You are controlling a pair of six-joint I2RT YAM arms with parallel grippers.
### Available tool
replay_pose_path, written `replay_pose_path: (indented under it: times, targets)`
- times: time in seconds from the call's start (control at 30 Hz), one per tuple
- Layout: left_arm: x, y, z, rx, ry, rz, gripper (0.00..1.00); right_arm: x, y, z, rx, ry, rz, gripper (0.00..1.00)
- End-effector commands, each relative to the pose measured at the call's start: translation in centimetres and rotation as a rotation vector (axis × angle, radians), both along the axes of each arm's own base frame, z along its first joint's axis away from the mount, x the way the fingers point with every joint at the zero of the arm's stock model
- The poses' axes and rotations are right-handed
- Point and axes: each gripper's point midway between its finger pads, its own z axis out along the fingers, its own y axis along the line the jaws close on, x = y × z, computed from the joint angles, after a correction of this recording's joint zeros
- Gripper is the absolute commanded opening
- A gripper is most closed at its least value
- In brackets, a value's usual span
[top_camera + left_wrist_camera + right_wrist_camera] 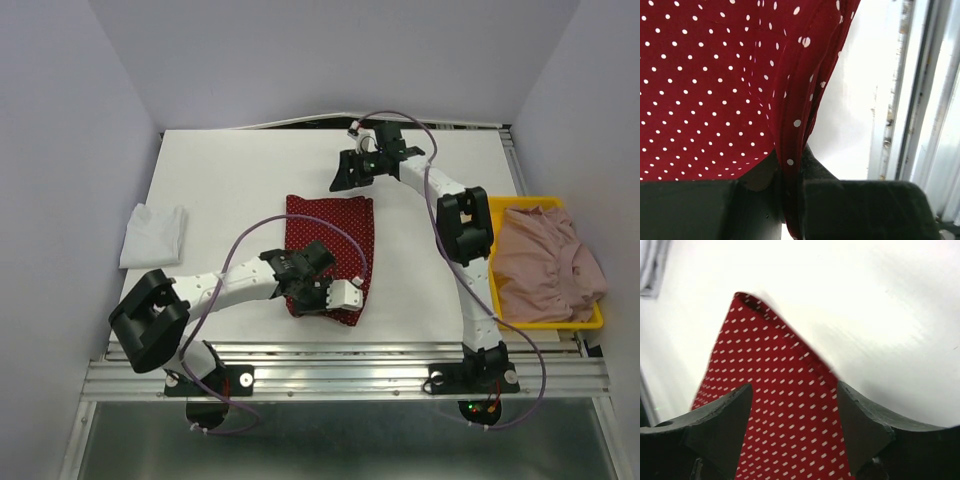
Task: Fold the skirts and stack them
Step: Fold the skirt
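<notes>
The dark red polka-dot skirt [335, 235] lies flat in the middle of the table. My left gripper [318, 290] sits over its near part, shut on a pinched fold of the skirt's edge [790, 200]; the red cloth [705, 90] spreads ahead of the jaws. My right gripper [342, 182] hovers open just beyond the skirt's far edge. In the right wrist view it [795, 410] is empty, with a far corner of the skirt [765, 370] showing between the jaws. The dusty pink ruffled skirt [545, 262] lies bunched in the yellow tray [592, 322] at the right.
A folded white cloth [153, 235] lies at the table's left. The metal rail [350, 375] runs along the near edge and shows close by in the left wrist view [920, 100]. Grey walls close in the table on three sides.
</notes>
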Motion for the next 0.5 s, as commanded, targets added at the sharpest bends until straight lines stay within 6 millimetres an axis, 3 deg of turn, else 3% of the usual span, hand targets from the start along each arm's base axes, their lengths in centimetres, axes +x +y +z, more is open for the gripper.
replay_pose_path:
  times: [0.0, 0.07, 0.1, 0.2, 0.23, 0.33, 0.37, 0.47]
  targets:
    - [-1.9, -0.5, 2.6, -0.055, 0.060, -0.037, 0.00, 3.5, 0.8, 0.5, -0.093, -0.258, 0.028, 0.73]
    - [-2.0, -0.7, 3.4, -0.065, 0.064, -0.033, 0.00, 2.1, 0.9, -1.7, -0.131, -0.259, 0.103, 0.67]
    - [-2.1, -0.6, 3.4, -0.061, 0.069, -0.033, 0.00, 2.0, 1.0, -1.6, -0.124, -0.257, 0.110, 0.66]
    - [-2.1, -0.9, 4.5, -0.076, 0.069, -0.036, 0.00, -2.5, 2.2, -4.0, -0.142, -0.199, 0.248, 0.57]
    - [-2.0, -1.0, 4.8, -0.080, 0.071, -0.032, 0.00, -3.1, 2.0, -4.5, -0.153, -0.204, 0.283, 0.55]
    - [-1.7, -1.7, 6.2, -0.089, 0.074, -0.027, 0.00, -7.0, 2.4, -6.3, -0.162, -0.120, 0.367, 0.43]
    - [-1.1, -2.1, 7.1, -0.105, 0.058, -0.024, 0.00, -7.9, 2.6, -6.7, -0.156, -0.105, 0.390, 0.35]
    - [0.5, -2.5, 8.7, -0.121, 0.017, -0.006, 0.00, -10.9, 2.8, -6.8, -0.113, -0.050, 0.450, 0.19]
